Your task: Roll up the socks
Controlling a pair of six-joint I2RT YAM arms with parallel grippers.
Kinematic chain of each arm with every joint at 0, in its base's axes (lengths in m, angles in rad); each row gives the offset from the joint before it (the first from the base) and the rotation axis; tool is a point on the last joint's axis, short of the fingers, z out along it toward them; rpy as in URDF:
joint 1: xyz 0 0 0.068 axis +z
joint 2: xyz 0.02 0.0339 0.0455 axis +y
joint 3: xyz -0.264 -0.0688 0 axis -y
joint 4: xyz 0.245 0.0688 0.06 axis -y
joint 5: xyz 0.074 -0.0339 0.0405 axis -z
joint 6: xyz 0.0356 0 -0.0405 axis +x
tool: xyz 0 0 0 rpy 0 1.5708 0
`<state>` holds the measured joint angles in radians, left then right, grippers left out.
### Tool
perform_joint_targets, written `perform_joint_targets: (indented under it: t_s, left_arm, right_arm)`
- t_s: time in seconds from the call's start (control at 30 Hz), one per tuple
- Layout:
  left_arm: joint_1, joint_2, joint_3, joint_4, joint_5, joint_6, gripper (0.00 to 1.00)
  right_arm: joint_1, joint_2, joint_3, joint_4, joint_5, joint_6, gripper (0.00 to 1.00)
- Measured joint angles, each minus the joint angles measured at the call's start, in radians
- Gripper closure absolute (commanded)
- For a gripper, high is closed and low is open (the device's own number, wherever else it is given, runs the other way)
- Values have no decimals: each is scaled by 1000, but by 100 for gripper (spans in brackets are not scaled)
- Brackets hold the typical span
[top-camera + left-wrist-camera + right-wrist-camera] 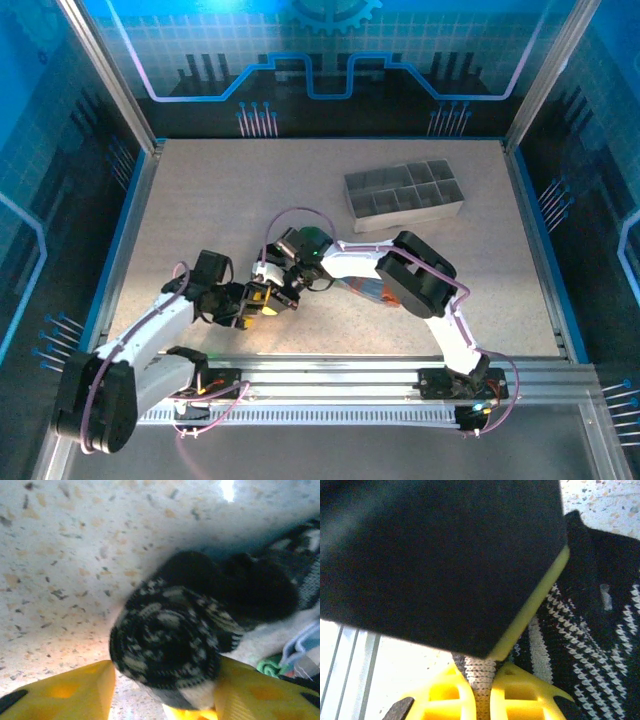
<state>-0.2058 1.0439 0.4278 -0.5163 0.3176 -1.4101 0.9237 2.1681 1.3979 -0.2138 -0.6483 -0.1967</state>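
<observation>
Top external: the left claw (262, 300) and the right claw (292, 283) meet tip to tip over the near part of the table (220, 200), close to touching. The grey divided tray (405, 195) lies well beyond the claws and off to their right, apart from both arms.

Left wrist: the left claw (165, 687) stands open, its yellow fingers (60, 695) spread to either side. The black sock (165, 645) sits between them as a tight roll, spiral end towards the camera. The roll touches the right-hand finger, and bare table shows between it and the left-hand finger. To the right of the claw, past the roll, lies green and blue-grey fabric of the blue-grey sock (272, 667). It is blurred.

Right wrist: the right claw (481, 690) is closed, pinching a narrow strip of pale knit between its yellow fingers (445, 700). That strip runs up into the black sock (590, 645), whose white-striped fabric lies ahead and right of the claw. A dark block with a yellow-green edge (440, 560) hangs just ahead of the fingertips, out of focus; I cannot tell what it is.
</observation>
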Motion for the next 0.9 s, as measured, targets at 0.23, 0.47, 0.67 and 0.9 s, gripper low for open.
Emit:
perform_joint_targets:
  t_s: [0.23, 0.47, 0.67, 0.9]
  left_arm:
    - [-13, 65, -4, 26, -17, 7, 100]
    - [-18, 136, 50, -30, -6, 22, 100]
    - [-17, 197, 107, -113, -6, 25, 100]
    - [0, 252, 145, -149, 6, 32, 100]
  right_arm:
    - [-2, 10, 9, -28, -34, 28, 85]
    - [49, -198, -257, 181, 174, -49, 40]
    - [167, -397, -471, 360, 532, -253, 38]
    - [280, -392, -497, 470, 758, -466, 41]
